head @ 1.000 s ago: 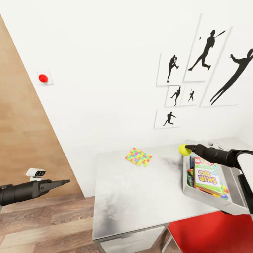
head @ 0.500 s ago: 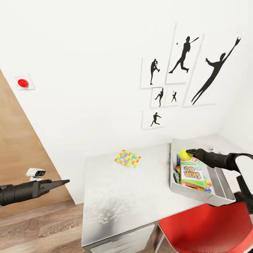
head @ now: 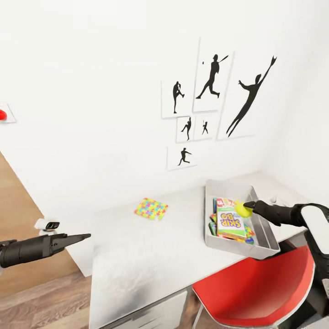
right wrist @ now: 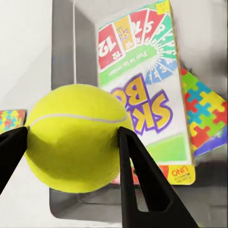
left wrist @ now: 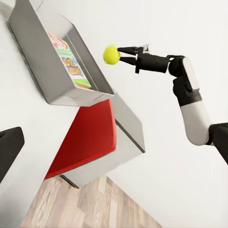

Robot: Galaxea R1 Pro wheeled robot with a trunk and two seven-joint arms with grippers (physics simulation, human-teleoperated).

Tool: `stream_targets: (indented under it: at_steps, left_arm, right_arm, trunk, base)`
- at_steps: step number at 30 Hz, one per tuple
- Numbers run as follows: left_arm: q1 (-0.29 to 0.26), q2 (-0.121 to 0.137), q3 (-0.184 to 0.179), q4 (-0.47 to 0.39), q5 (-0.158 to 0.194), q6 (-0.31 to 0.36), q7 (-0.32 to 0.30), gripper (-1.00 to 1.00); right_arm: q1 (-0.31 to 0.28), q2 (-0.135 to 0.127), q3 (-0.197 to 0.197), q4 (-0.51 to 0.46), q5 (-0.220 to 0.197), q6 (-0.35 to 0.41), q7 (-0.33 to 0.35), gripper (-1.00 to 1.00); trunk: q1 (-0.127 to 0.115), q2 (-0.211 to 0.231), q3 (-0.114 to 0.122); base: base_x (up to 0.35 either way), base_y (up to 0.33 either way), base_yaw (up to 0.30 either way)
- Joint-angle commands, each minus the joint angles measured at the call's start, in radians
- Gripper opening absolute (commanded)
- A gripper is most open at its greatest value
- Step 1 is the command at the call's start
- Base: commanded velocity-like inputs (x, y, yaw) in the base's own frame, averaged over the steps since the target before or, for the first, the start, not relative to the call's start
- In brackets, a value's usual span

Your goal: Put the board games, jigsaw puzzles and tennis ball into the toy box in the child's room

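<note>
My right gripper (head: 247,207) is shut on the yellow tennis ball (head: 242,209) and holds it above the grey toy box (head: 265,240) on the white table (head: 151,246). In the right wrist view the ball (right wrist: 73,135) sits between both black fingers (right wrist: 137,175), over a Skip-Bo board game (right wrist: 140,90) and a jigsaw puzzle (right wrist: 206,111) lying in the box. The left wrist view shows the ball (left wrist: 110,54) well above the box (left wrist: 52,85). A second colourful jigsaw puzzle (head: 151,209) lies flat on the table near the wall. My left gripper (head: 82,237) hangs open off the table's left side.
A red chair (head: 256,292) is tucked under the table's front right, below the toy box. Silhouette posters (head: 212,98) hang on the white wall behind the table. A red button (head: 2,114) is on the wall at far left. Wood floor (head: 41,306) lies to the left.
The head view has swung to the right, so the table and posters shifted left in the picture. The ball, held in my right gripper, went from the box's far corner to over its inside.
</note>
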Motion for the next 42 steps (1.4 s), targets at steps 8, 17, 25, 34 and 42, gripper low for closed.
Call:
stream_targets:
  at_steps: [8, 17, 25, 34, 42]
  left_arm:
    - [-0.001, -0.003, -0.002, -0.001, -0.001, 0.011, -0.004, 1.0]
    - [-0.001, -0.003, -0.002, -0.001, -0.002, 0.011, -0.004, 1.0]
    - [-0.001, -0.003, -0.002, -0.001, -0.002, 0.011, -0.004, 1.0]
    - [-0.001, -0.003, -0.001, -0.001, -0.002, 0.011, -0.004, 1.0]
    - [-0.001, -0.003, -0.002, -0.001, -0.002, 0.011, -0.004, 1.0]
  right_arm:
    - [-0.014, 0.01, 0.033, 0.033, 0.006, 0.002, -0.135, -1.0]
    - [-0.024, 0.013, 0.08, 0.03, 0.007, 0.002, -0.147, -1.0]
    - [-0.041, 0.01, 0.088, 0.037, 0.011, 0.002, -0.149, -1.0]
    - [-0.108, 0.015, 0.162, 0.207, 0.119, 0.002, -0.244, -1.0]
    - [-0.11, 0.015, 0.204, 0.214, 0.118, 0.002, -0.246, -1.0]
  trunk:
    - [0.001, -0.002, 0.008]
    - [0.001, -0.002, 0.009]
    - [0.001, -0.002, 0.009]
    - [0.001, -0.002, 0.009]
    - [0.001, -0.002, 0.009]
  base:
    - [0.0, -0.066, -0.199]
    - [0.018, 0.01, -0.03]
    - [0.043, 0.021, 0.0]
    - [0.0, 0.0, 0.0]
    - [0.0, 0.0, 0.0]
